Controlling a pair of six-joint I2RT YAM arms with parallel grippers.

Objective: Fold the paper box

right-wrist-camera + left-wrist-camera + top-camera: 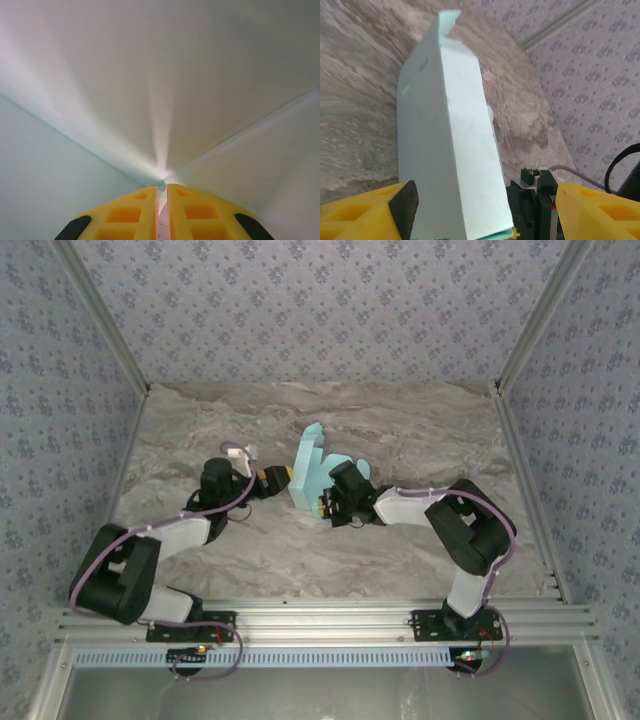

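Two grippers meet at the paper box (312, 465) at mid-counter, and my worry from the remote desk is that only one of them has hold of it. As I read it, the thin turquoise card could crumple or tear at the pinch if the right arm pulls or twists while nothing braces the far side. The half-formed shell could also sag flat or swing loose on the marbled counter (355, 100), and the notched tab at the end farthest from the left gripper looks easy to bend the wrong way. The right gripper (162, 210) has its yellow fingers drawn almost together, with what appears to be a sliver of card nipped between them where two creases run into a corner just ahead of the tips. The left gripper (487, 200) stands wide open with the box lying lengthwise between its fingers. One black pad (405, 207) sits at or just beside one long edge, though I cannot tell whether it touches. The other finger is well apart from the card, so this gripper holds nothing.
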